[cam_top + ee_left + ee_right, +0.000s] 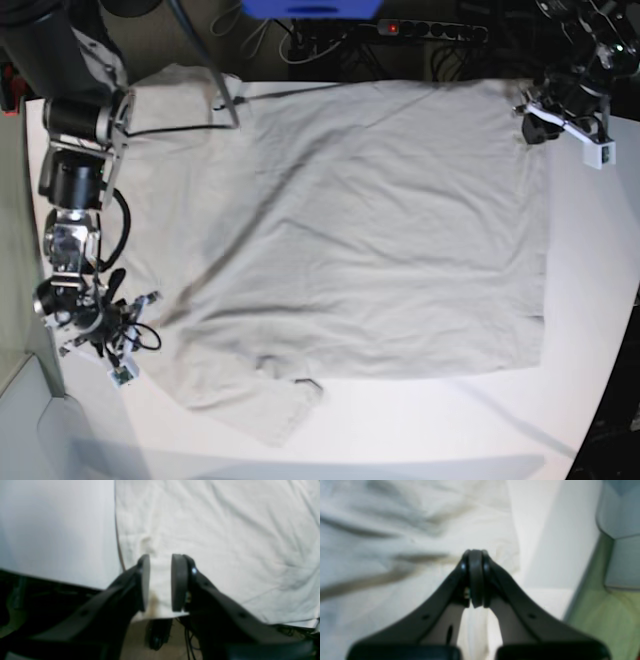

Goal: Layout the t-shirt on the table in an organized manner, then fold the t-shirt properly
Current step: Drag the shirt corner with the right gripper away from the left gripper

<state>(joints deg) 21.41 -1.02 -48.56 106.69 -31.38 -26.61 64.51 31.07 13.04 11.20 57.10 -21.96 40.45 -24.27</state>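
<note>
The t-shirt lies spread open on the white table, mostly flat with shallow creases and one sleeve pointing to the near left. My left gripper hovers at the shirt's far right corner. In the left wrist view it stands open, and the cloth shows through the gap next to bare table. My right gripper is at the shirt's left edge. Its pads are shut together over rumpled cloth, and no fabric visibly sits between them.
A power strip and loose cables lie behind the table's far edge. A dark cable crosses the shirt's far left corner. The table edge drops to green floor beside a grey box.
</note>
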